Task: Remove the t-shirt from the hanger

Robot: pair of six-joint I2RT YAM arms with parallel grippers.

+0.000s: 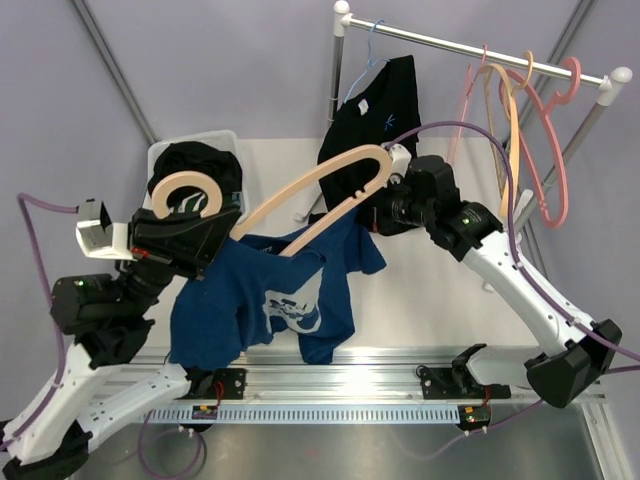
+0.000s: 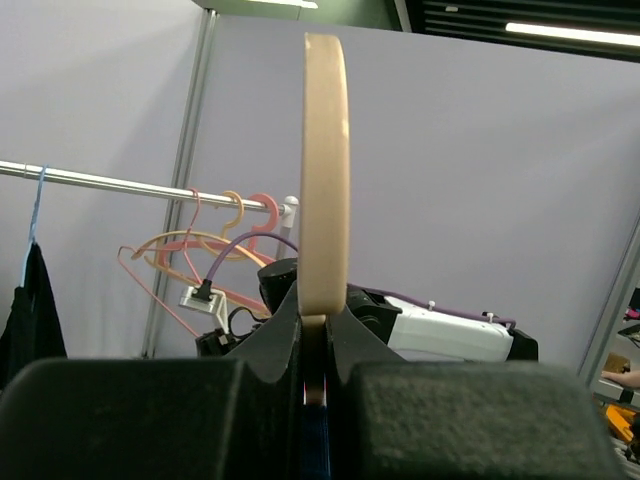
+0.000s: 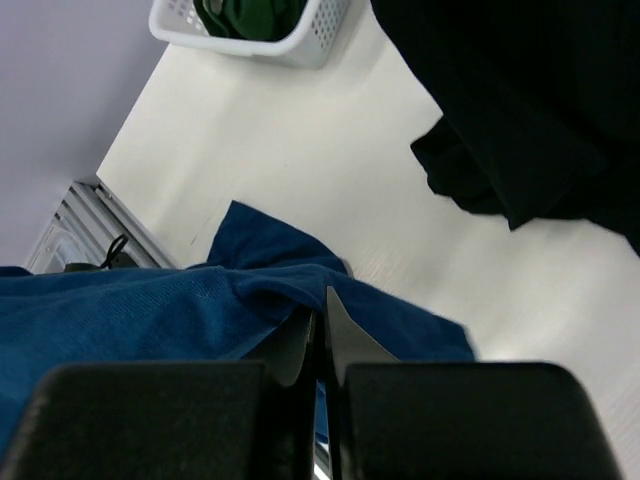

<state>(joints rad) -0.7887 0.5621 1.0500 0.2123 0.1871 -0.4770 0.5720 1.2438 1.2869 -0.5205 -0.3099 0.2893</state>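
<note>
A light wooden hanger [image 1: 280,198] is held in the air across the middle of the table, its hook at the left. My left gripper [image 1: 222,236] is shut on the hanger just under the hook; the left wrist view has the hanger [image 2: 325,170] rising from between the jaws of the left gripper [image 2: 322,320]. A blue t-shirt [image 1: 265,295] with a white print droops below the hanger, one hanger arm still inside it. My right gripper [image 1: 372,213] is shut on the shirt's right edge. In the right wrist view the blue t-shirt [image 3: 130,310] is pinched by the right gripper [image 3: 322,325].
A white basket [image 1: 160,152] of dark clothes sits at the back left, and the basket [image 3: 290,45] also shows in the right wrist view. Behind stands a rack rail [image 1: 470,45] with a black shirt [image 1: 375,110] and pink and orange hangers [image 1: 530,130]. The black shirt [image 3: 540,100] hangs close above my right gripper.
</note>
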